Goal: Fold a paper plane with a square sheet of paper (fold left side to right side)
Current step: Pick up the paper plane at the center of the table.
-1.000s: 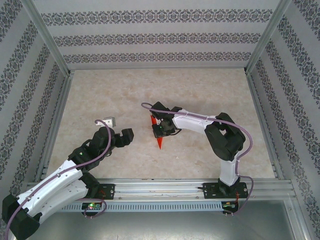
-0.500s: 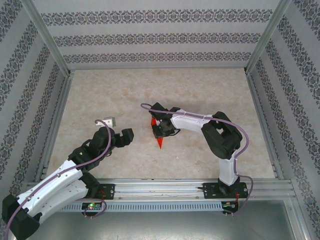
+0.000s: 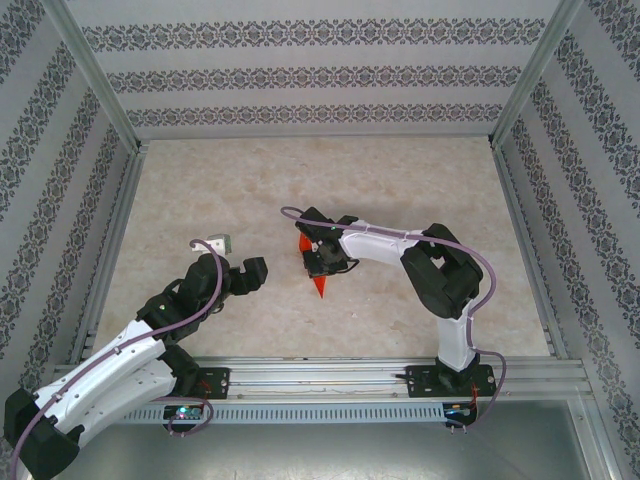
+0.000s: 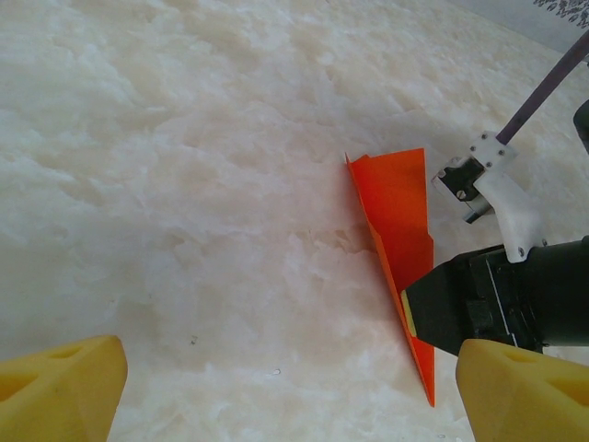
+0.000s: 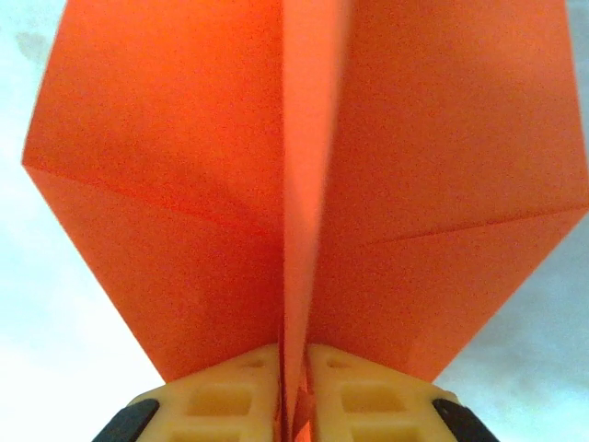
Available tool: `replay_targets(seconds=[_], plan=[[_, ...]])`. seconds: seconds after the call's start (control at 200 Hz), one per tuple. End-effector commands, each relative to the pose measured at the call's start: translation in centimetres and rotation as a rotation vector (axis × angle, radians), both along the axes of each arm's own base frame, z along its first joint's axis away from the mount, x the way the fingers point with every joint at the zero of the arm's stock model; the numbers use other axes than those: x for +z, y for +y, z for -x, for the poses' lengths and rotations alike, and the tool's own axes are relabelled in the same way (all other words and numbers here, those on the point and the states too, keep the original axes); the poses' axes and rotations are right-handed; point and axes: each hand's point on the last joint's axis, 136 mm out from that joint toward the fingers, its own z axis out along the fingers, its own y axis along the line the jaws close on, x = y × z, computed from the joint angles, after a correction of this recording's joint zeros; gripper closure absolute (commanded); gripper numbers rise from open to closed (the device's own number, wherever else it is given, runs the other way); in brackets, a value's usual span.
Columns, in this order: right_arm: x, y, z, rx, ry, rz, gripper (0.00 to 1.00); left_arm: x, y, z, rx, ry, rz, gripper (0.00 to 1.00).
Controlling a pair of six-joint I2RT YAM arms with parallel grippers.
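Observation:
The square sheet of paper (image 3: 318, 284) is bright orange-red and folded into a slim pointed paper plane shape at the table's middle, tip toward the near edge. My right gripper (image 3: 322, 260) is over it, shut on its raised centre fold. In the right wrist view both yellow fingers (image 5: 221, 398) press that fold (image 5: 304, 230) between them, and the wings (image 5: 166, 157) spread to either side. In the left wrist view the paper (image 4: 400, 198) is a narrow folded shape, with the right gripper's black finger (image 4: 451, 313) on its edge. My left gripper (image 3: 240, 260) stands open left of the paper, holding nothing.
The beige marbled tabletop (image 3: 200, 190) is enclosed by patterned walls (image 3: 320, 80) on three sides. Metal frame rails (image 3: 115, 240) run along them. The arm bases are bolted to the rail (image 3: 320, 378) at the near edge.
The right gripper's fingers have closed tighter on the paper's centre fold. Its arm has shifted slightly left. The left arm has stayed still.

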Motion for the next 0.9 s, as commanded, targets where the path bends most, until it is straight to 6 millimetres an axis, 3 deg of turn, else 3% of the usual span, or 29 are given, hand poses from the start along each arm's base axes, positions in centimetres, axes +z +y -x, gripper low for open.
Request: replay_targets(seconds=[0.0,0.265,0.385,0.625,0.899], plan=[[-0.6,0.1,0.2,-0.034,0.014,0.039,0.86,-0.3,0.6,-0.1,0.016,0.002,-0.006,0.08],[-0.8,-0.2,0.2,-0.057,-0.005,0.087,0.89,-0.4,0.5,-0.1,0.017,0.004,-0.004,0.07],[0.8,-0.1,-0.3,-0.067,-0.044,0.07,0.96,-0.4,0.6,-0.1,0.017,0.005,-0.008,0.07],[5.3,-1.0,-3.0,-0.12,-0.165,0.057,0.98,0.0,0.6,-0.2,0.017,-0.008,-0.007,0.07],[5.8,-3.5,-7.4,-0.202,-0.172,0.096,0.98,-0.1,0.4,-0.2,0.003,-0.01,-0.004,0.07]])
